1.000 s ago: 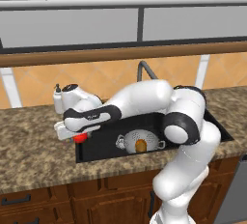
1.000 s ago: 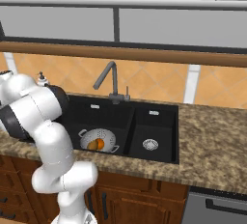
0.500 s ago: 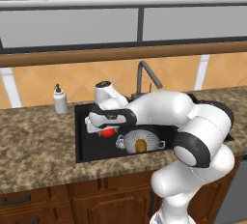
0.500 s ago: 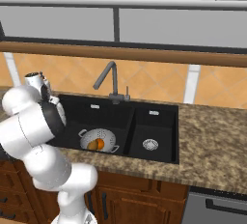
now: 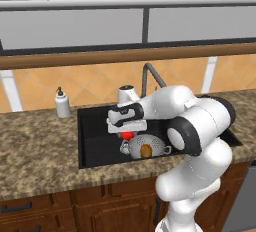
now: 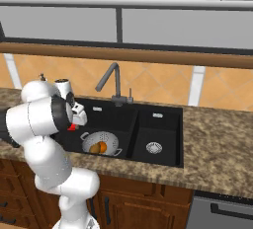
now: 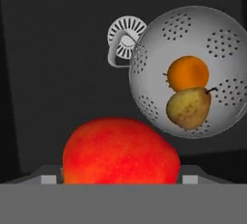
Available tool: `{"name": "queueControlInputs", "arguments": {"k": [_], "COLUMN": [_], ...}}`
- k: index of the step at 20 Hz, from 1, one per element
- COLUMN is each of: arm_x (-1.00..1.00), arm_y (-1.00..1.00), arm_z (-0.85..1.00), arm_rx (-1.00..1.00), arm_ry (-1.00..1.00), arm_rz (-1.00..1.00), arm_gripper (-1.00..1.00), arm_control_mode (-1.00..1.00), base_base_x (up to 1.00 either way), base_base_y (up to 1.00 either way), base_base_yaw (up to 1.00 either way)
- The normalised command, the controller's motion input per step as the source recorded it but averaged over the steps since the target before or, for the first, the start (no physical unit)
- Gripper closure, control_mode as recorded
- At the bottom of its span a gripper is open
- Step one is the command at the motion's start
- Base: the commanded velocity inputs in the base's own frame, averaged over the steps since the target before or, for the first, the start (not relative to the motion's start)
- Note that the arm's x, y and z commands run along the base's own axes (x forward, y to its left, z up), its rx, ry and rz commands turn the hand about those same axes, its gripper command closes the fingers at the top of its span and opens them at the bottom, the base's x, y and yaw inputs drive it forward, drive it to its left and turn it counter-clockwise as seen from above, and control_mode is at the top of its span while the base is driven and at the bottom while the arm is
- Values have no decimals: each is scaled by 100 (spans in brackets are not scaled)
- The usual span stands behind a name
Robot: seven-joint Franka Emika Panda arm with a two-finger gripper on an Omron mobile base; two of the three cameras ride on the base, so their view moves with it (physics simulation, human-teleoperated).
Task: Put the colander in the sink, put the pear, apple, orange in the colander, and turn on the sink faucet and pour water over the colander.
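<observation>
Apple (image 7: 120,150) | held in gripper (image 5: 127,134), jaws closed around it | arm has swung in from the counter side, now above sink (image 6: 163,127) | colander (image 7: 193,73) in large basin holds orange (image 7: 188,73), pear (image 7: 189,106) | apple drop next, faucet (image 6: 111,80) untouched

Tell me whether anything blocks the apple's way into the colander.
Nothing visible does. The end effector holds the apple above the sink, beside the colander. The colander's mouth is open; the orange and pear leave free room inside.
</observation>
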Motion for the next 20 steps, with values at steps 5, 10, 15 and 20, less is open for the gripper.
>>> {"name": "queueControlInputs", "arguments": {"k": [5,10,15,20], "arm_x": [52,29,41,16], "arm_y": [-45,-34,-38,-16], "arm_z": [-36,-41,-37,-46], "arm_rx": [-16,-20,-2,0], "arm_ry": [13,4,2,0], "arm_rz": [-3,0,0,0], "arm_gripper": [100,100,100,100], "arm_control_mode": [-100,-100,-100,-100], "base_base_x": [0,0,0,0], "base_base_y": [0,0,0,0], "base_base_yaw": [0,0,0,0]}}
